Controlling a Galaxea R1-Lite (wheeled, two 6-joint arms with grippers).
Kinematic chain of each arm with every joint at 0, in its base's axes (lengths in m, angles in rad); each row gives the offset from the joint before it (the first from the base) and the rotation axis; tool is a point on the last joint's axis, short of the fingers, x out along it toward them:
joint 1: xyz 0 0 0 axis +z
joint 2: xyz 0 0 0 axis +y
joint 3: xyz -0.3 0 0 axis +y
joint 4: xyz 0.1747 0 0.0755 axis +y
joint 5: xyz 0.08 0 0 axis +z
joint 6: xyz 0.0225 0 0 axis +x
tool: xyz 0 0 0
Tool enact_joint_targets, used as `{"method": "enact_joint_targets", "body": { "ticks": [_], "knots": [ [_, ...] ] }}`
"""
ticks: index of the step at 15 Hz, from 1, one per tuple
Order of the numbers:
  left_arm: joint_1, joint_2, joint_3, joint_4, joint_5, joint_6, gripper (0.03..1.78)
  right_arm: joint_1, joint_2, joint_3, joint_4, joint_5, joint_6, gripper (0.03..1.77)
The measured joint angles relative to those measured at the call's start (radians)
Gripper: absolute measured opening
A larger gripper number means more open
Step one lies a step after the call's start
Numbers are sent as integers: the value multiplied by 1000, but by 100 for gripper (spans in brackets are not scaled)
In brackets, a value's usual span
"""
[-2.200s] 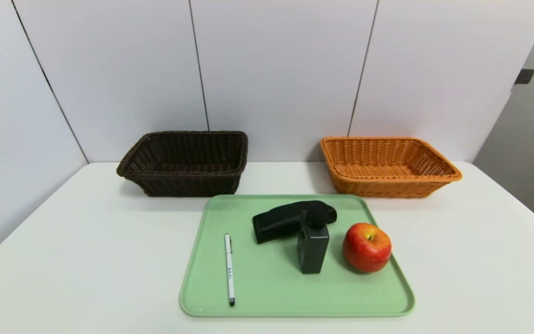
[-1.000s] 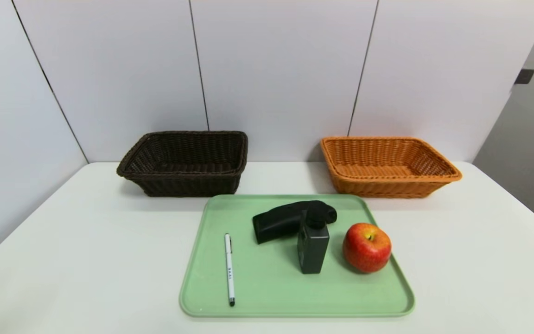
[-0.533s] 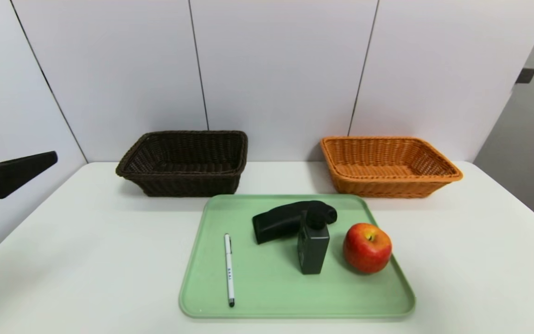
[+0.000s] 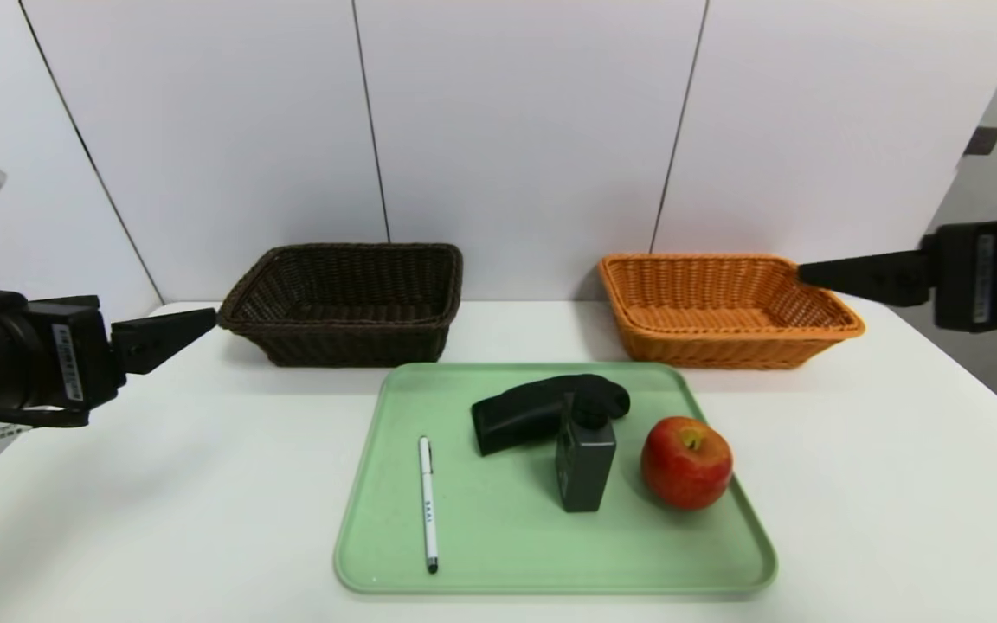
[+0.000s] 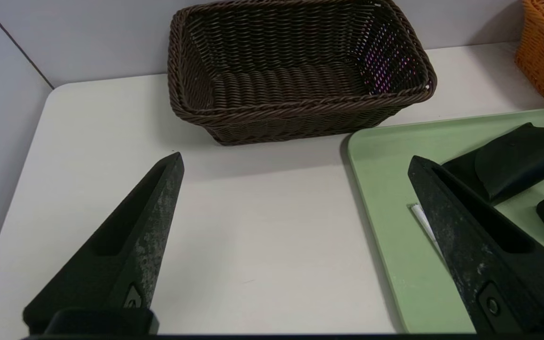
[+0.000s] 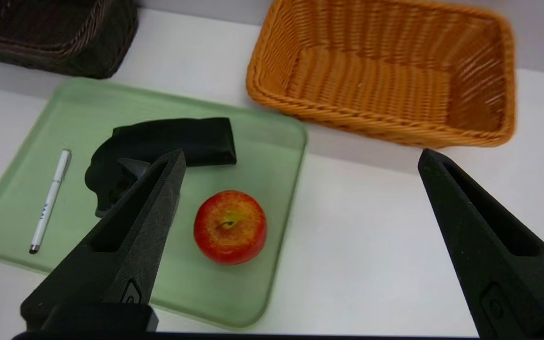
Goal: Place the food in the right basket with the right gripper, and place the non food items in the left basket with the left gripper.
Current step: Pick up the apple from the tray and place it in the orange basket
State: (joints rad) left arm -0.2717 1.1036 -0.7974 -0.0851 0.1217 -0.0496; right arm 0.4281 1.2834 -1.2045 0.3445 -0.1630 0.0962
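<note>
Nearest to us, a green tray (image 4: 550, 562) lies on the white table (image 4: 161, 519), with bare tabletop on both sides of it and along its near rim. On the tray, the white pen (image 4: 427, 502) lies alone toward its left side, well apart from the other things. The black bottle (image 4: 585, 463) stands upright near the middle, just in front of the black scanner (image 4: 524, 411), which lies behind it; from the head view we cannot tell whether they touch. The apple (image 4: 686, 461) sits just right of the bottle, close to the tray's right rim.

Our left gripper (image 5: 295, 160) hangs above the table's left side, its jaws spread wide and holding nothing. Our right gripper (image 6: 300, 156) hangs at the far right, jaws likewise wide apart and empty, its tip showing before the right basket's rim.

Beyond the tray stand the dark brown left basket (image 4: 347, 303) and the orange right basket (image 4: 723, 307), well apart, with open table between them and the wall panels (image 4: 516, 130) close behind.
</note>
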Motion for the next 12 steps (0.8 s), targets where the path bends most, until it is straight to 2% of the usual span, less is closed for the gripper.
{"method": "enact_joint_targets", "body": {
  "ticks": [3, 6, 9, 12],
  "knots": [
    [-27, 62, -29, -1, 14, -6, 169, 57, 113, -28, 32, -19, 81, 170],
    [-53, 108, -43, 1, 12, -8, 169, 112, 189, -75, 152, -40, 176, 170],
    [-95, 139, -48, 32, 11, -15, 169, 132, 246, -122, 291, -40, 247, 170],
    [-113, 164, -78, 99, 11, -19, 169, 137, 295, -148, 358, -41, 284, 170]
  ]
}}
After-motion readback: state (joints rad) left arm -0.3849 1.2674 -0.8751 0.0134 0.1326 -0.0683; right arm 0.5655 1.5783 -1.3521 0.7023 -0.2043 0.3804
